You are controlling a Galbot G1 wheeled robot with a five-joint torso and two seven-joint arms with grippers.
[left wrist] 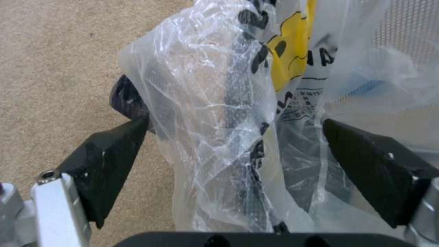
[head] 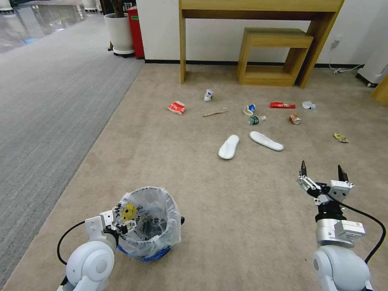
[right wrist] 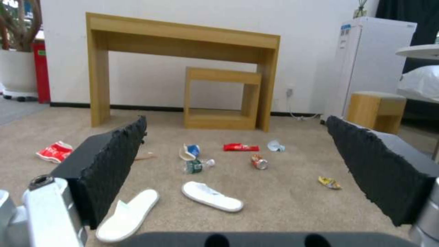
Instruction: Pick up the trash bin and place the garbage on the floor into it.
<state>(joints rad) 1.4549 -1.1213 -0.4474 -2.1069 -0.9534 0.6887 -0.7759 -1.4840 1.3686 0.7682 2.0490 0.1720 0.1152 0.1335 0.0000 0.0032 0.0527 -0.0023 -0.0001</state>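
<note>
The trash bin (head: 150,221), lined with a crinkly bag (left wrist: 215,113), stands on the beige floor (head: 226,210) near my left side. My left gripper (head: 120,224) (left wrist: 234,121) is open, its jaws straddling the bin's rim and bag. My right gripper (head: 322,171) (right wrist: 235,123) hangs open above bare carpet, well short of the garbage. Farther ahead lie two white slippers (head: 228,146) (head: 266,140), a red-white carton (head: 176,107), paper cups (head: 208,95) (head: 249,109), a green bottle (head: 256,120), a stick (head: 214,114), a red wrapper (head: 282,105), a can (head: 294,119), a tissue (head: 308,105) and a yellow wrapper (head: 340,138).
A wooden desk (head: 258,8) with a low wooden shelf (head: 275,56) under it stands against the far wall. Grey ribbed carpet (head: 52,101) runs along the left. A white planter (head: 119,32) and a red box (head: 135,32) sit at the back left. A white fridge (right wrist: 370,65) stands to the right.
</note>
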